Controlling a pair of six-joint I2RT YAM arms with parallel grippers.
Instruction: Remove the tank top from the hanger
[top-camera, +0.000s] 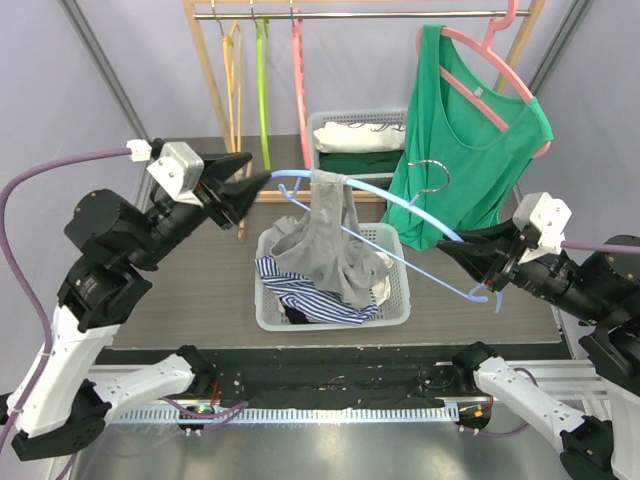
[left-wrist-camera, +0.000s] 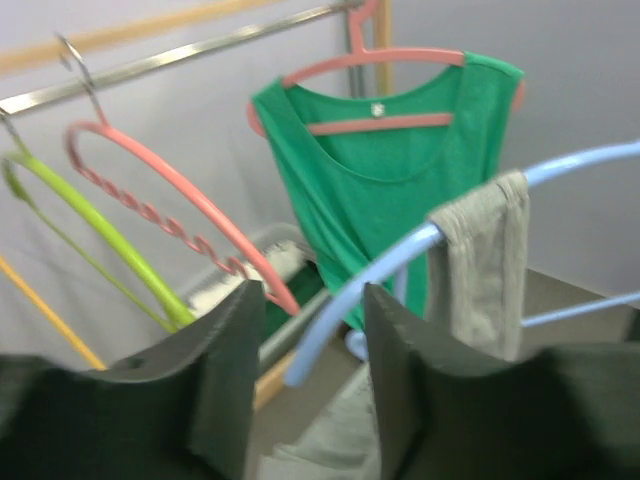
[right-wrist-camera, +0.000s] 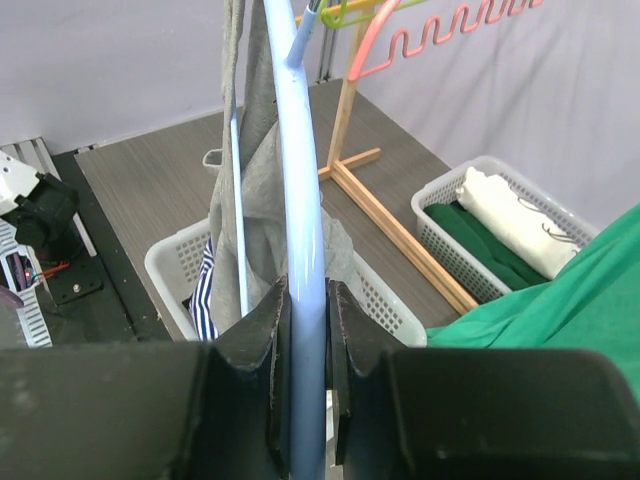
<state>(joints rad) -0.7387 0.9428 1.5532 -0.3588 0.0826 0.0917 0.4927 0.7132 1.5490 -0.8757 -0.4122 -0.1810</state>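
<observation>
My right fingers (right-wrist-camera: 250, 350) clamp the blue hanger (right-wrist-camera: 300, 200). My left fingers (left-wrist-camera: 225, 370) stand slightly apart around its tip. The grey tank top (top-camera: 330, 235) hangs by one strap, its body slumped in the basket (top-camera: 395, 300): it is only partly off.

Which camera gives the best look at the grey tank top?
The top external view: it shows nearly all the grey tank top draped over the blue hanger, sagging into the basket. The left wrist shows one strap only, the right wrist a partial fold.
</observation>
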